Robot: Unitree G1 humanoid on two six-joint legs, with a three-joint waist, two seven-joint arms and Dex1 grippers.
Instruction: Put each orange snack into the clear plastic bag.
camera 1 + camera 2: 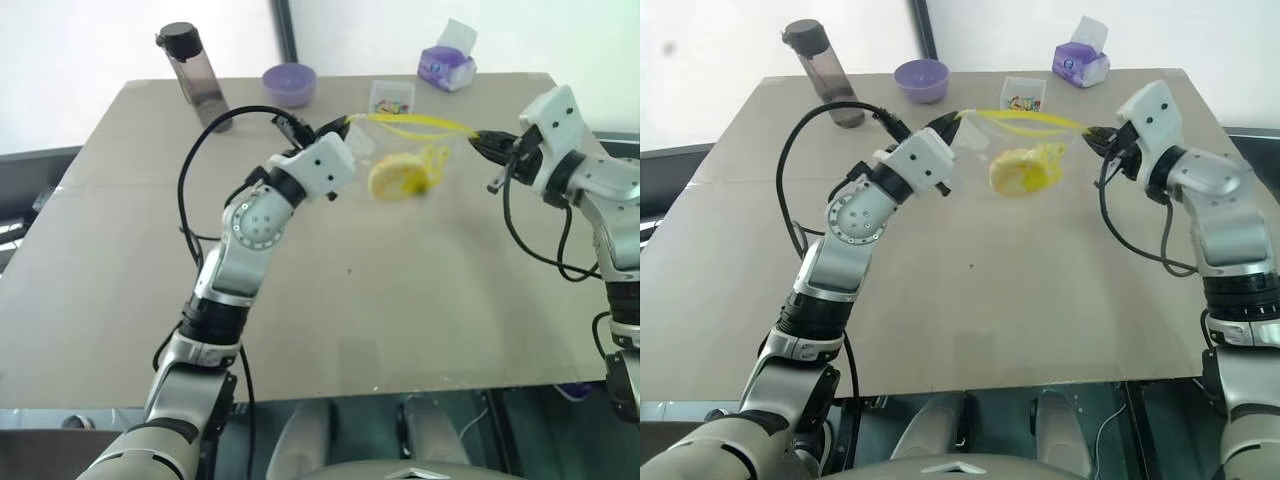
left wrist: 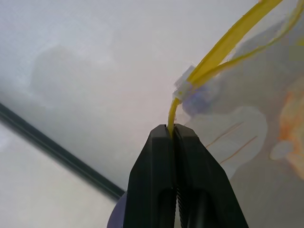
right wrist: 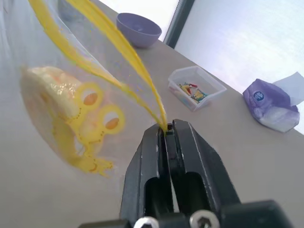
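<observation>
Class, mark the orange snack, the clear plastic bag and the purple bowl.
orange snack (image 1: 1012,172), right eye view, its domed side.
clear plastic bag (image 1: 1025,119), right eye view, its yellow strip.
purple bowl (image 1: 289,85), left eye view, its rim.

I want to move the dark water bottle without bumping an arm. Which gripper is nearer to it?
Left. The left gripper is over the table's middle, one side of the bottle; the right gripper is farther, past the clear plastic bag both hold.
</observation>
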